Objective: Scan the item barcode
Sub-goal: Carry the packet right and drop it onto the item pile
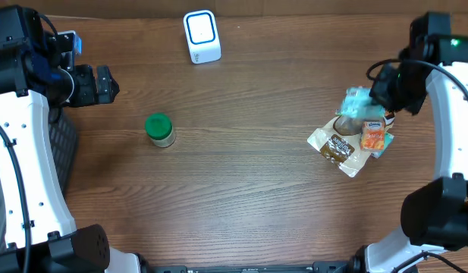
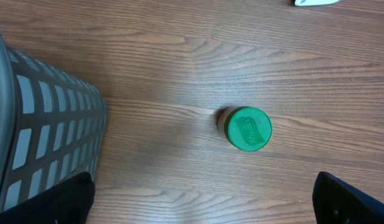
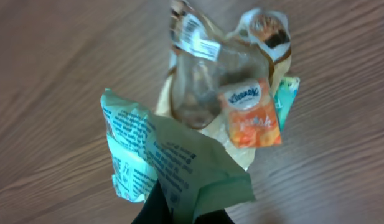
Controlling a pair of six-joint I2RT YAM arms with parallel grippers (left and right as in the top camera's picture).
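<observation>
My right claw [image 3: 179, 208] is pinched shut on a crinkled pale-green printed plastic packet [image 3: 170, 155], which seems raised over 2 things lying just beyond my fingertips: a tan foil pouch [image 3: 198, 93] and an orange tissue pack [image 3: 251, 115]. I judge this to be the put-down step. Next, the packet is to be let go onto the things below, with the white rounded scanner box [image 1: 201, 36] well away from this claw. My wrist view shows the packet's print but no scanner; only the overhead view shows both. My left claw [image 1: 105, 83] gapes wide, holding nothing.

A crumpled mint-green packet [image 3: 173, 165], small print showing, is pinched at one edge; the white, blue-ringed scanner [image 1: 201, 36] stands well apart.
</observation>
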